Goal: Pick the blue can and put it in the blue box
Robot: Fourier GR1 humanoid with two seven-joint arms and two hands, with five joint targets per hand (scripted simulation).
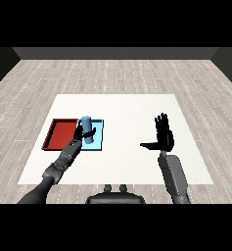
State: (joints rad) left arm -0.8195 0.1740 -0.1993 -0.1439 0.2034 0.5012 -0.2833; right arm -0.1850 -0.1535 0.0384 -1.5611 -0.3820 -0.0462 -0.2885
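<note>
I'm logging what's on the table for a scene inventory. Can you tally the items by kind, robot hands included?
Blue can: 1, upright over the light blue tray, left robot hand curled round it
Trays: 2, red tray and light blue tray, side by side
Robot hands: 2, the right robot hand open over the white table
Total: 5

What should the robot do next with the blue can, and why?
Probably lower it a little and let go. The left hand is curled round the can, which stands upright over the blue tray, so it seems almost in place. The right hand is open and apart.
</note>
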